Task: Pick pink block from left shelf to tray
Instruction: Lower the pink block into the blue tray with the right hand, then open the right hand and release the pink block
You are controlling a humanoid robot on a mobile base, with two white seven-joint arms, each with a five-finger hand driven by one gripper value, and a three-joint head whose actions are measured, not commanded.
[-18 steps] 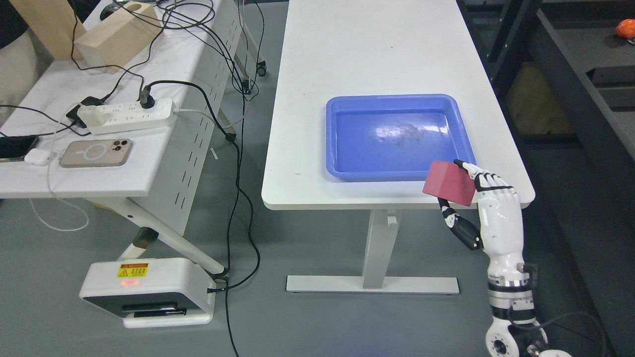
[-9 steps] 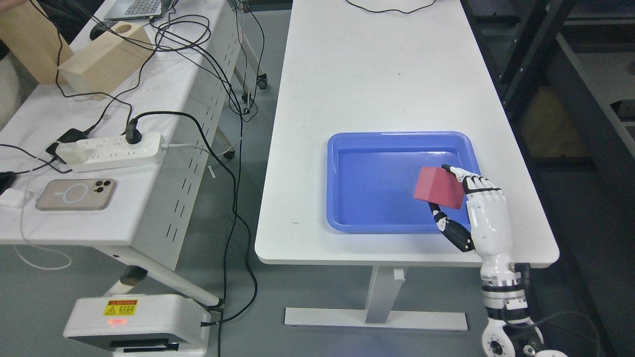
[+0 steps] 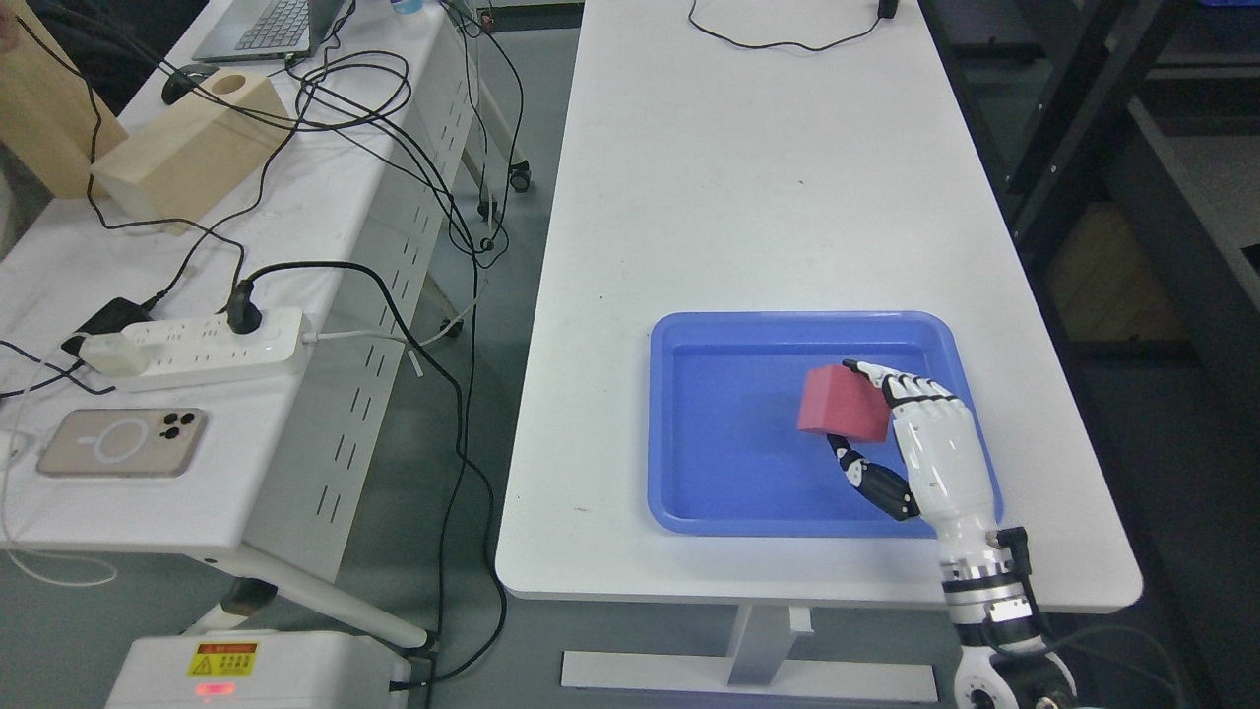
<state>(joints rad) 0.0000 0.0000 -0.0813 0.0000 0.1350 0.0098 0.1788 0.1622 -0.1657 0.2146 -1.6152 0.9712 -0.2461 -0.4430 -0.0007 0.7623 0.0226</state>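
Note:
My right hand (image 3: 854,414) comes in from the lower right and is shut on the pink block (image 3: 842,405), pinched between its fingers above and its thumb below. It holds the block over the right half of the blue tray (image 3: 728,522), which lies on the near part of the white table (image 3: 748,177). I cannot tell whether the block touches the tray floor. The left arm is out of view.
A second white table (image 3: 177,492) stands at the left with a power strip (image 3: 192,348), a phone (image 3: 122,442), cables and wooden blocks (image 3: 192,148). A white device (image 3: 256,670) sits on the floor below. Dark shelving (image 3: 1132,148) stands at the right.
The camera has moved, so the whole picture shifted. My right hand has lowered the pink block a little toward the tray.

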